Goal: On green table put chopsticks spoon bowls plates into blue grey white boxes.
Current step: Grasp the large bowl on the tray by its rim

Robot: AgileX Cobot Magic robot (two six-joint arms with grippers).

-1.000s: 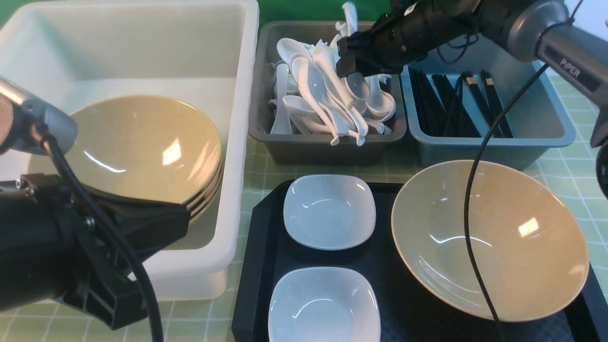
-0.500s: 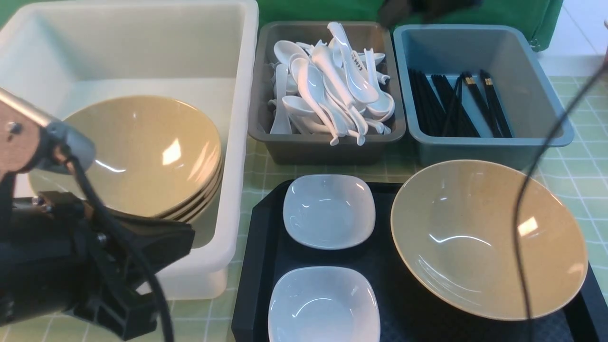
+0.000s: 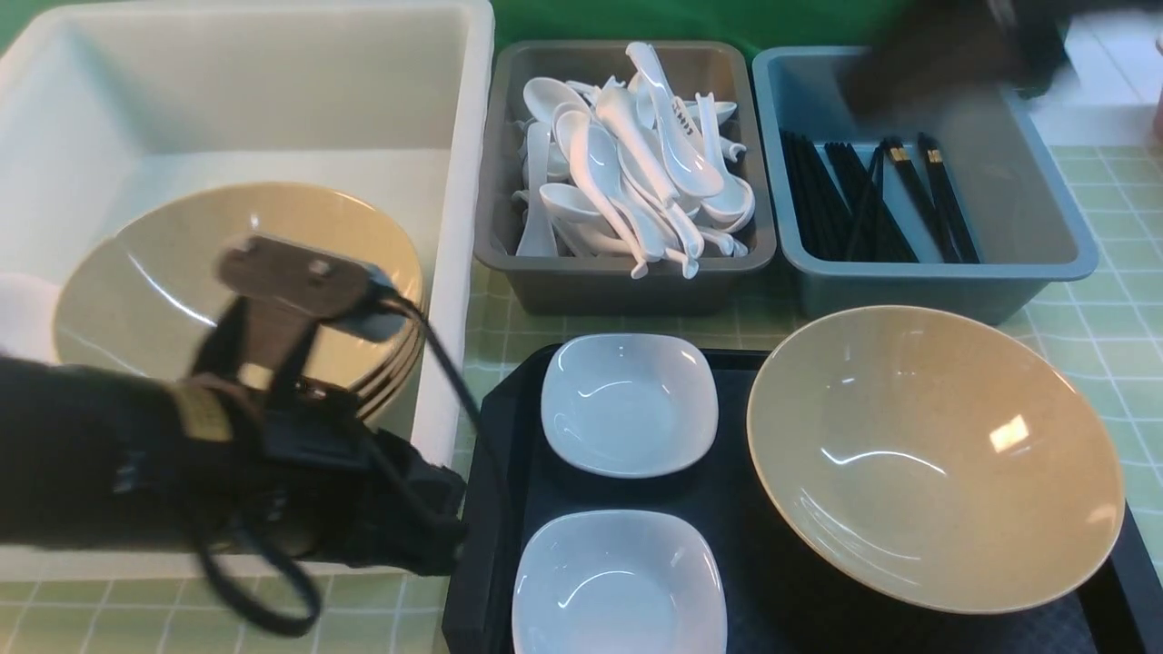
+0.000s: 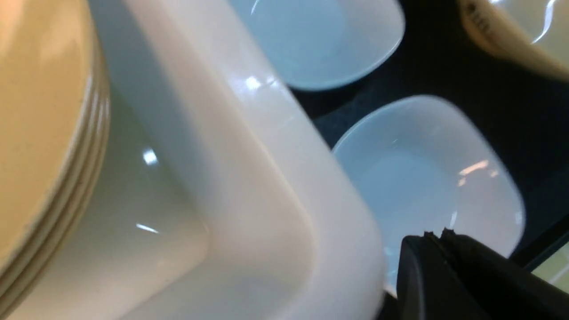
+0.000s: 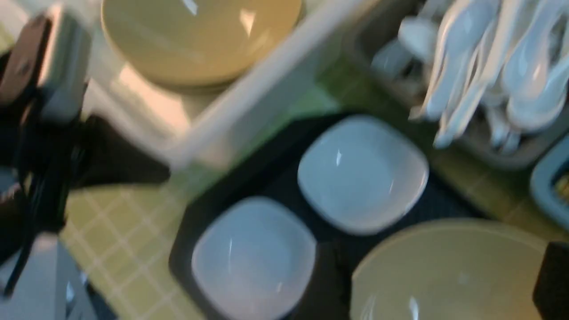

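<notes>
On the black tray sit a wide tan bowl and two small white dishes. My left gripper is shut and empty, low at the white box's front corner; in its wrist view the tips sit by the nearer white dish. My right arm is a dark blur over the blue-grey box. Its gripper is open, high above the tan bowl. Spoons fill the grey box; chopsticks lie in the blue-grey box.
A stack of tan bowls rests in the white box. The three boxes stand side by side at the back of the green table. The left arm's cable hangs over the white box's rim.
My right gripper opened and lifted away from the spoon box, leaving a spoon on the pile, and now blurs over the blue-grey box. My left arm swung right toward the tray.
</notes>
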